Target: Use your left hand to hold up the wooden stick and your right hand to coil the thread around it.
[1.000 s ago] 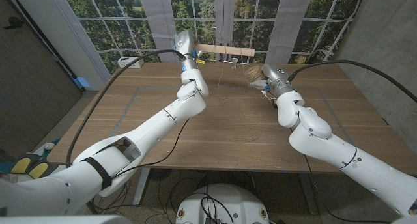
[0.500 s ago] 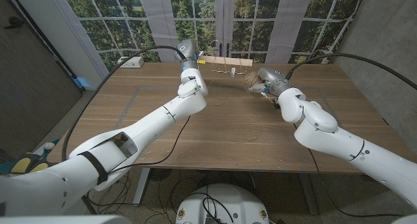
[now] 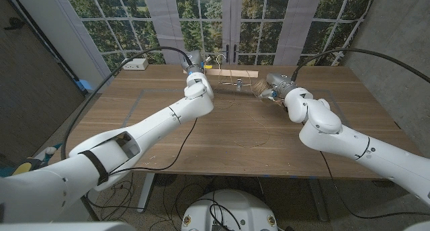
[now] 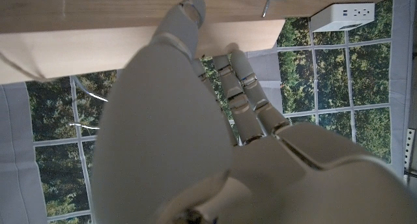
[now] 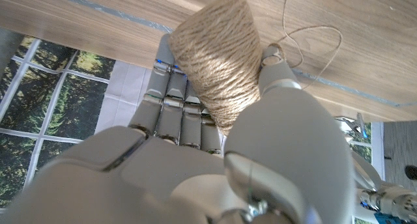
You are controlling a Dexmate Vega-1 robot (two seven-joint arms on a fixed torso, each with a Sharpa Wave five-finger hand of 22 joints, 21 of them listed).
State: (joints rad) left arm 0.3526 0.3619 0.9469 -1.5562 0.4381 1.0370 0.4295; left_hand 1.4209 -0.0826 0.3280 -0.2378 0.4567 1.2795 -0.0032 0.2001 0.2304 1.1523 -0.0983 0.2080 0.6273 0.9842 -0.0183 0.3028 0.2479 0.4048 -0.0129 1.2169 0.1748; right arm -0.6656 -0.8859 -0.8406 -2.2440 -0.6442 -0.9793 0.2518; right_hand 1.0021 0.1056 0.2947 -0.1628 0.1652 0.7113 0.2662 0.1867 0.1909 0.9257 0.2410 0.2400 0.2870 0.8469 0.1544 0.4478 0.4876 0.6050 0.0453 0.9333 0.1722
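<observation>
Item 1, left hand (image 4: 195, 120): my fingers (image 4: 244, 97) are curled round the wooden stick (image 4: 130, 45), thumb pressed on its flat face, a closed grip near one end. In the head view the stick (image 3: 235, 73) runs level from that hand (image 3: 195, 63) toward my right, held above the far side of the wooden table (image 3: 168, 123). I judge it light, rigid and smooth-faced; held by one end it may twist under a sideways pull, so a firm wrap close to the end suits it.

Item 2, right hand (image 5: 215, 146): fingers (image 5: 172, 97) and thumb close on the spool of twine (image 5: 218, 64), a cone wound in coarse tan fibre. The winding looks soft and rough, so it should grip well and take a squeeze; light, by my judgement. In the head view the spool (image 3: 260, 88) sits just ahead of that hand (image 3: 277, 86), below and beside the free end of the stick.

Item 3, thread (image 5: 313, 45): a loose strand loops off the spool past my thumb, thin, limp, prone to snag. A faint loop lies on the table nearer me (image 3: 252, 130). Whether any turns sit on the stick, I cannot tell.

Item 4, small metal clip or hook (image 3: 239, 82): hangs under the stick between my hands.
</observation>
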